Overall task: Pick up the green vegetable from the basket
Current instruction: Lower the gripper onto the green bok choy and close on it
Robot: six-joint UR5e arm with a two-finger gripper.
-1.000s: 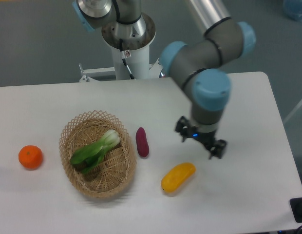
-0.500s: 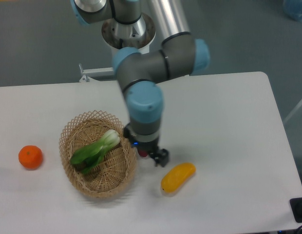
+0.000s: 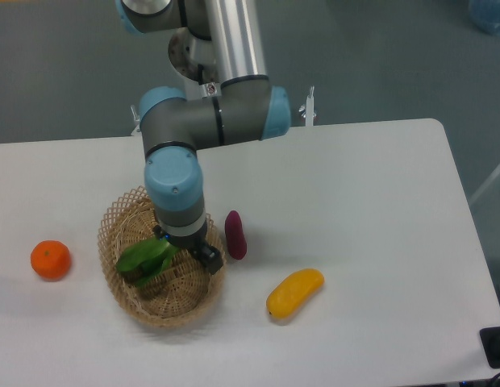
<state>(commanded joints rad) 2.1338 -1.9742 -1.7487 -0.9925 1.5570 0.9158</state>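
The basket (image 3: 114, 226), oval woven tan wicker, sits on the white table at left of centre. The green vegetable (image 3: 145, 259), a small bok choy, lies in it; only its dark green leaves show, since the arm's wrist hides its pale stalk end. My gripper (image 3: 186, 248) hangs low over the basket, right above the hidden stalk end. Its jaws stand apart, with one black finger (image 3: 210, 259) showing on the right inside the basket. I cannot see whether the fingers touch the vegetable.
A purple sweet potato (image 3: 235, 235) lies just right of the basket, close to the gripper. A yellow mango-like fruit (image 3: 294, 292) lies further right and nearer the front. An orange (image 3: 50, 260) sits at the far left. The arm's base stands behind the table.
The arm has swung from the right side of the table leftward, past the yellow fruit and the sweet potato, and now stands over the basket above the bok choy's stalk end.
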